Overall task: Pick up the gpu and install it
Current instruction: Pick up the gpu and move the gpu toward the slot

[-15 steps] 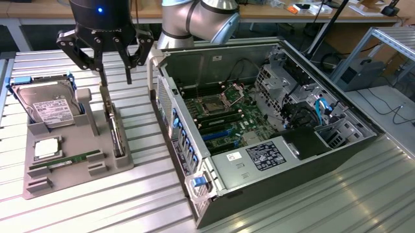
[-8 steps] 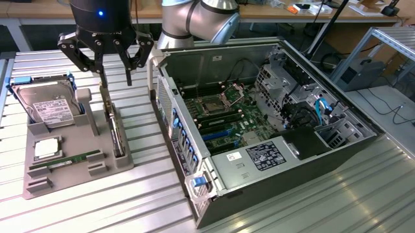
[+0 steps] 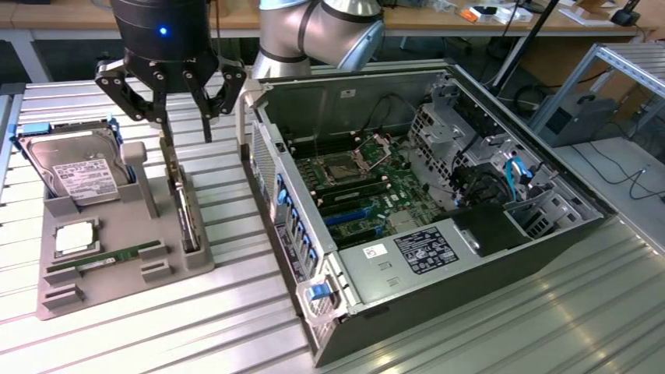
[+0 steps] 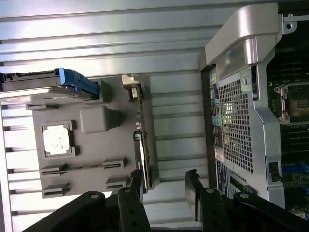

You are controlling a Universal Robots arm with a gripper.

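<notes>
The gpu [image 3: 185, 209] is a thin black card standing on edge in a slot of the grey holder tray [image 3: 114, 290], on the side nearest the computer case [image 3: 519, 234]. From the wrist it appears edge-on as the gpu [image 4: 141, 133], with its pale bracket end farthest from the fingers. My gripper [image 3: 185, 128] hangs part open above the card's near end without touching it. In the wrist view the gripper [image 4: 164, 188] has one finger [image 4: 136, 186] beside the card's end, and the gap between the fingers lies toward the case.
The tray also holds a silver hard drive [image 3: 78, 167] in a blue frame, a square processor [image 3: 75, 236] and a green memory stick [image 3: 104, 257]. The open case shows its motherboard [image 3: 359, 191]. Ribbed metal table [image 3: 239, 312] lies all around.
</notes>
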